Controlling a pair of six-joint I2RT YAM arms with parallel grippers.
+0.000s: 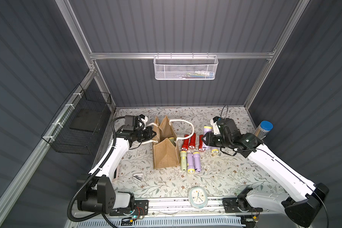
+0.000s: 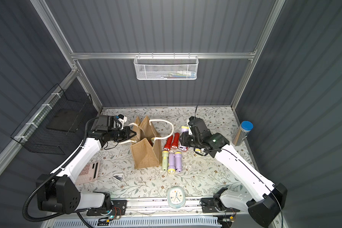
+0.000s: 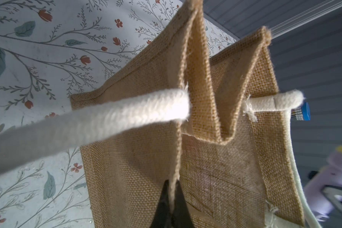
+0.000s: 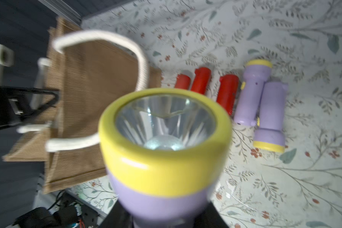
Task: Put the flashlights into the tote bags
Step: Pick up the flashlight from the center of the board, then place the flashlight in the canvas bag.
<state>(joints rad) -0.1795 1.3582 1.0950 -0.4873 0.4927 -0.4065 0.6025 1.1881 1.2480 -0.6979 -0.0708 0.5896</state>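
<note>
The tan burlap tote bag (image 1: 165, 156) (image 2: 146, 156) stands open on the floral table. My left gripper (image 1: 153, 136) (image 3: 173, 183) is shut on the bag's rim, beside a white rope handle (image 3: 107, 118). A pale green flashlight (image 1: 172, 140) shows inside the bag. My right gripper (image 1: 205, 140) (image 4: 166, 213) is shut on a lavender flashlight (image 4: 166, 158) with a yellow head, lifted to the right of the bag. Three red flashlights (image 1: 192, 141) lie between the bag and that gripper. A pale green flashlight (image 1: 183, 159) and two lavender flashlights (image 1: 193, 161) lie by the bag's near corner.
A silver cylinder with a blue cap (image 1: 264, 129) stands at the right edge. A clock (image 1: 197, 197) sits at the front edge and a pink calculator (image 2: 88, 171) by the left arm. A white mesh basket (image 1: 186, 68) and a black wire basket (image 1: 81, 126) hang on the walls.
</note>
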